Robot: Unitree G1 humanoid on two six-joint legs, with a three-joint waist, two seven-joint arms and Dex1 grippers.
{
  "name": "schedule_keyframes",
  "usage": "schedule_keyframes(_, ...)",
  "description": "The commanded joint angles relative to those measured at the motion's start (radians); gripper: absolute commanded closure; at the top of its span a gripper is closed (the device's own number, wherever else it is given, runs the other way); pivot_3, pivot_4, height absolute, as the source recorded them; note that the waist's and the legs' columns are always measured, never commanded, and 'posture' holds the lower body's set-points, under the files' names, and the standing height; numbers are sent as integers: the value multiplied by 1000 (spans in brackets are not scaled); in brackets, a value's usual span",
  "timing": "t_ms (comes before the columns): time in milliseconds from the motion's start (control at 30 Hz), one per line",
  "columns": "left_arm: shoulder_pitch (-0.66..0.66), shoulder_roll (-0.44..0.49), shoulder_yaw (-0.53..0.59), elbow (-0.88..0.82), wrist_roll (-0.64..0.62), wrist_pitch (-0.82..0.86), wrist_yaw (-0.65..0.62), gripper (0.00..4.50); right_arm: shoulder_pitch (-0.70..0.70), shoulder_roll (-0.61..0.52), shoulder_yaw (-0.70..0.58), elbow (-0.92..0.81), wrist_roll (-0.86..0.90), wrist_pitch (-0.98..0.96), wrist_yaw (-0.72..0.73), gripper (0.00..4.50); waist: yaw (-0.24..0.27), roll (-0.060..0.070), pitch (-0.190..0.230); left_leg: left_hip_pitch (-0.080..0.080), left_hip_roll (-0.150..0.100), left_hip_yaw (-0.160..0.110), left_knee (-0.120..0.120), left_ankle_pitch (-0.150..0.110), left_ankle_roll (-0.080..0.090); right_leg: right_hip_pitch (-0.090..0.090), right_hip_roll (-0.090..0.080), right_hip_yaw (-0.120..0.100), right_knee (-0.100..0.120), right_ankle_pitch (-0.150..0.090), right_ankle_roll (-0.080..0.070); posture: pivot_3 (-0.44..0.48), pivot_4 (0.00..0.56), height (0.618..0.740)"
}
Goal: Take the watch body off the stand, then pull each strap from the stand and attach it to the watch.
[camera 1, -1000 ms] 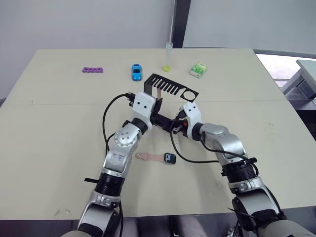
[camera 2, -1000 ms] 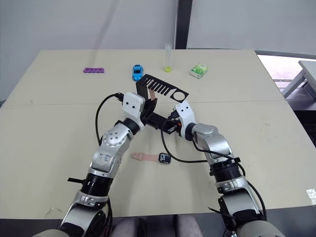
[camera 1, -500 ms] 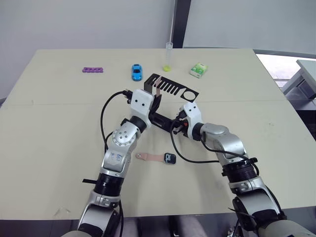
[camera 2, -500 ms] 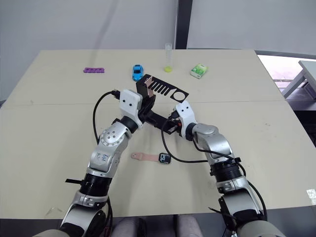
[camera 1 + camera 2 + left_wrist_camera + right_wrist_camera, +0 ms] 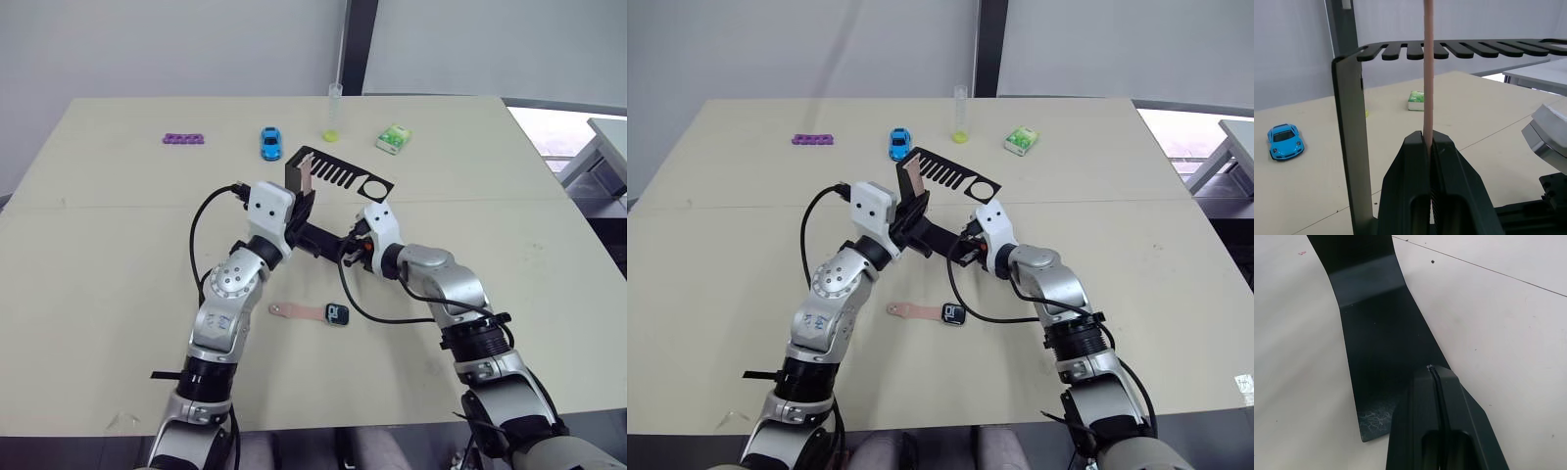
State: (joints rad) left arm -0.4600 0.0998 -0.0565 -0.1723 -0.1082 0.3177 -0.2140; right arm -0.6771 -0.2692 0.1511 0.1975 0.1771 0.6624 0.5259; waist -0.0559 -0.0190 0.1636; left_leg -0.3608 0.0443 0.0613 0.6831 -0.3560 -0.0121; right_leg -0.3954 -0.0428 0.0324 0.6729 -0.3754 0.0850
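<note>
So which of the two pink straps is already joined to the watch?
The strap lying flat on the table, its end meeting the small black watch. The other strap hangs upright through the black stand, pinched in the left gripper.

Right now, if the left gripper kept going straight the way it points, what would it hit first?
Most likely nothing close by: the left gripper, shut on the pinkish strap, points about level, under the stand's comb-slotted top arm. Depth is hard to judge.

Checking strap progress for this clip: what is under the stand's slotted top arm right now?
A pinkish strap hangs through a slot in the stand, pinched by the left gripper. The right gripper, shut, presses the stand's base. The strap's lower end is hidden between the jaws.
</note>
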Motion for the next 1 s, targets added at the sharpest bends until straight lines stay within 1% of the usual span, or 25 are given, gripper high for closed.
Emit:
schedule_keyframes(33, 11, 23, 19, -101, -49, 27, -38, 4452, 21, -12, 9, -1, -9, 6, 20, 4500, 0, 0, 0, 0, 0, 0, 0, 0, 0, 0, 0, 0, 0, 0, 0, 0, 150, 740)
schedule_keyframes(133, 42, 78, 20, -145, -101, 57, -122, 4452, 33, -11, -14, -19, 0, -30, 15, 4500, 0, 0, 0, 0, 0, 0, 0, 0, 0, 0, 0, 0, 0, 0, 0, 0, 150, 740)
schedule_keyframes(200, 62, 120, 32, -161, -152, 74, -190, 4452, 49, -9, -28, -64, 23, -41, 28, 4500, 0, 0, 0, 0, 0, 0, 0, 0, 0, 0, 0, 0, 0, 0, 0, 0, 150, 740)
schedule_keyframes(400, 57, 255, 73, -156, -315, 152, -399, 4452, 142, -60, -38, -278, 70, -53, 90, 4500, 0, 1, 0, -1, 0, 0, -1, 0, 0, 0, 0, 0, -2, 0, 0, 0, 150, 740)
schedule_keyframes(533, 5, 312, 97, -118, -415, 231, -488, 4452, 242, -128, -121, -470, 195, 13, 154, 4500, 6, 1, 0, -4, 0, -3, 0, 0, 0, 0, 0, -2, -5, 0, 0, 0, 150, 740)
schedule_keyframes(600, -24, 330, 101, -104, -471, 281, -532, 4500, 289, -165, -189, -556, 287, 66, 181, 3972, 13, 1, 1, -6, 0, -5, 0, 0, 0, 0, 0, -3, -6, 0, 0, 0, 150, 740)
schedule_keyframes(633, -36, 338, 100, -101, -498, 303, -558, 4500, 312, -180, -235, -597, 353, 103, 192, 3638, 14, 1, 1, -7, 0, -5, 0, 0, 0, 0, 0, -4, -7, 0, 0, 0, 150, 740)
schedule_keyframes(767, -81, 359, 70, -97, -578, 380, -645, 4500, 380, -213, -454, -706, 711, 266, 186, 1686, 22, 1, 1, -8, 0, -6, 0, 0, 0, 0, 0, -5, -9, 0, 1, 0, 150, 740)
schedule_keyframes(867, -107, 362, 46, -95, -619, 423, -700, 4500, 397, -236, -545, -740, 914, 318, 144, 58, 22, 1, 1, -8, 0, -6, 0, 0, 0, 0, 0, -5, -10, 0, 0, 0, 150, 740)
schedule_keyframes(933, -127, 354, 26, -80, -640, 442, -736, 4500, 373, -232, -566, -757, 1042, 321, 70, 17, 21, 1, 1, -7, 0, -6, 0, 0, 0, 0, 0, -4, -11, 0, 0, 0, 150, 740)
schedule_keyframes(1000, -152, 337, 11, -54, -652, 455, -757, 4500, 345, -223, -559, -765, 1142, 314, -18, 17, 19, 1, 1, -7, 0, -6, 0, 1, 0, 0, 0, -4, -11, 0, 0, 0, 150, 740)
